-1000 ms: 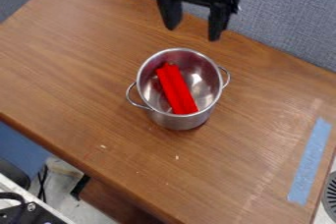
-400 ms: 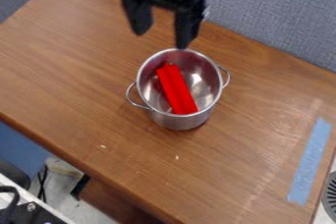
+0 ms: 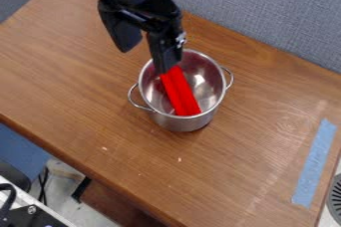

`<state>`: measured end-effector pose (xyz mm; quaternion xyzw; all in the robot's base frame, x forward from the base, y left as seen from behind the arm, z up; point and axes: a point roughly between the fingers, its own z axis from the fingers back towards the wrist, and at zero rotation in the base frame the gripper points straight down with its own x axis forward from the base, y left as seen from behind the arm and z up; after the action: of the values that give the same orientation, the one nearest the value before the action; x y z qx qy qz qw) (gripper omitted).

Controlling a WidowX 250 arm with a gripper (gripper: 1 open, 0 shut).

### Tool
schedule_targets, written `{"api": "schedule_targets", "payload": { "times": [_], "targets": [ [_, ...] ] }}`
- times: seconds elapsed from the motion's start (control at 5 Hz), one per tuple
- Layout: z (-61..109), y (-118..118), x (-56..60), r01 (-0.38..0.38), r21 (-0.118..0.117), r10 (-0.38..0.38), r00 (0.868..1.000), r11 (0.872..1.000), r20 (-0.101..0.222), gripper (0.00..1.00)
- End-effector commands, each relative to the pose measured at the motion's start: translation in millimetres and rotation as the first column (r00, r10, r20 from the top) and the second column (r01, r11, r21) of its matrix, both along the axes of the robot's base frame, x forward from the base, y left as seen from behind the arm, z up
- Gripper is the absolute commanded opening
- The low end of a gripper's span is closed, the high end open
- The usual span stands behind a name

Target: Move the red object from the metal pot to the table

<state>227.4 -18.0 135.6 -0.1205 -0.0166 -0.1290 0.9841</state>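
1. So the red block (image 3: 177,92) is sitting inside the metal pot (image 3: 201,119), leaning lengthwise in there.
2. Pot's on the wooden table (image 3: 250,156), one loop handle out each side.
3. Black gripper (image 3: 144,44) is hanging above, over the pot's far-left side, fingers wide apart, nothing clamped.
4. Blue tape strip (image 3: 314,162) is stuck on the table, off to the right in the view.

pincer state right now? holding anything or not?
Pincer: open, holding nothing; the red block is in the metal pot.
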Motion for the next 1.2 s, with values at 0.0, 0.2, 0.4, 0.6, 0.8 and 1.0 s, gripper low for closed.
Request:
{"api": "schedule_targets", "payload": {
  "times": [0.0,0.2,0.4,0.6,0.8,1.0],
  "targets": [
    [6.3,-4.1,0.0,0.098,-0.016,-0.097,0.995,0.995,0.021,1.00],
    [3.9,-9.9,-0.6,0.187,-0.034,-0.187,0.982,0.982,0.011,1.00],
    [12.3,-34.0,-0.4,0.008,-0.036,-0.008,1.000,0.999,0.006,1.00],
    [15.9,-58.9,3.6,-0.174,-0.041,0.174,0.985,0.984,0.005,1.00],
    [-5.0,-43.6,22.2,-0.213,-0.048,0.214,0.977,0.976,0.024,1.00],
    [-29.5,-30.9,41.5,-0.269,-0.046,0.271,0.961,0.962,0.046,1.00]
  ]
}}
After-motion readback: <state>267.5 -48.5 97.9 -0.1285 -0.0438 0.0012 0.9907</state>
